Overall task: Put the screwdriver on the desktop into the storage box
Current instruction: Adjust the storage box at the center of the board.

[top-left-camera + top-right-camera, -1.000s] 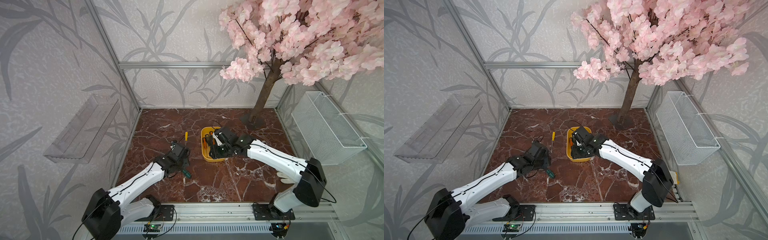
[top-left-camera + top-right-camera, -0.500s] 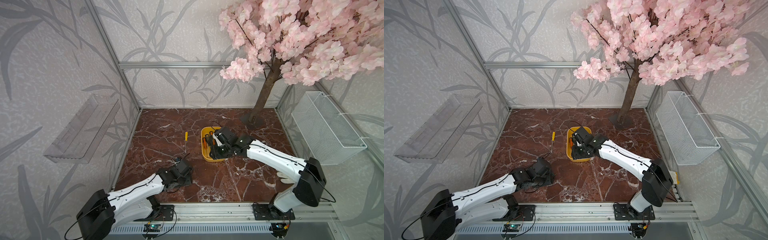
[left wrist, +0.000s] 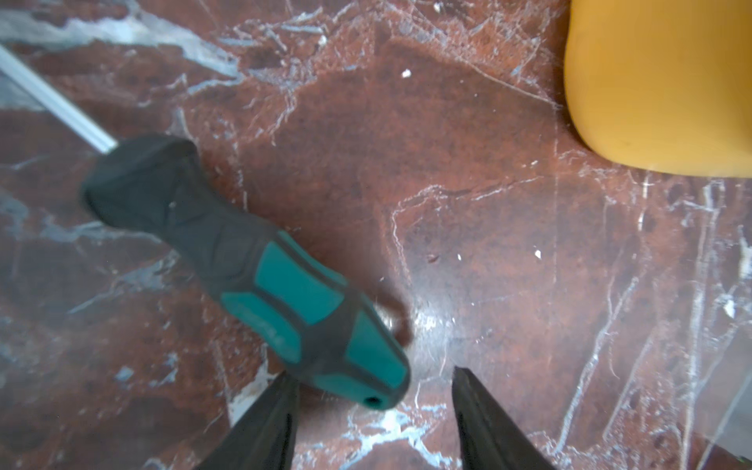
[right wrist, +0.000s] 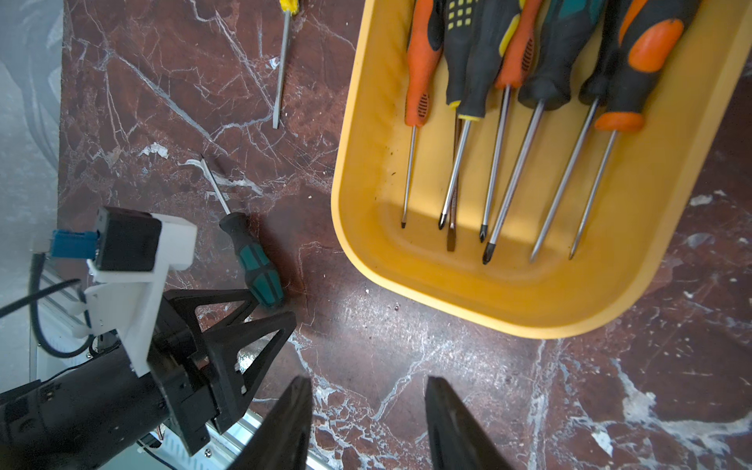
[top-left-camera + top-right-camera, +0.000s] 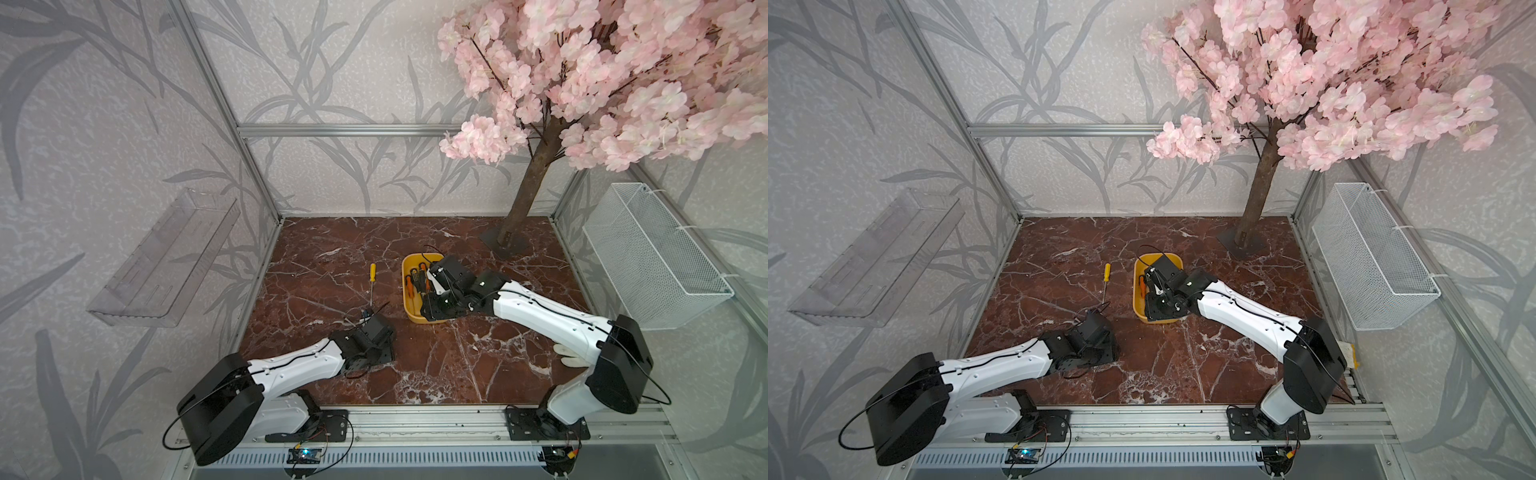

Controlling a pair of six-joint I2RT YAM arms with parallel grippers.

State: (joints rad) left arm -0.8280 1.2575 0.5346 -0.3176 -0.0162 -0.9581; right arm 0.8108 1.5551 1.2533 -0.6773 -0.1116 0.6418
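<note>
A teal-and-black screwdriver (image 3: 260,276) lies flat on the red-brown marble desktop (image 5: 457,365); in both top views my left arm hides it. My left gripper (image 3: 374,372) is open, and the butt of the handle lies just inside the gap, close to one finger. From the right wrist view the same screwdriver (image 4: 254,260) points away from the left gripper (image 4: 272,305). A yellow-handled screwdriver (image 5: 372,276) lies beside the yellow storage box (image 5: 409,309). My right gripper (image 4: 368,378) hangs open and empty over the box's near end.
Several screwdrivers (image 4: 496,81) lie side by side in the storage box (image 4: 354,122). A pink blossom tree stands on a base plate (image 5: 505,243) at the back right. A white mesh basket (image 5: 652,266) hangs on the right wall, a clear shelf (image 5: 166,257) on the left.
My left arm has drawn back toward the front edge and now covers the teal screwdriver in the top views; its jaws have widened a little. The right arm has not moved.
</note>
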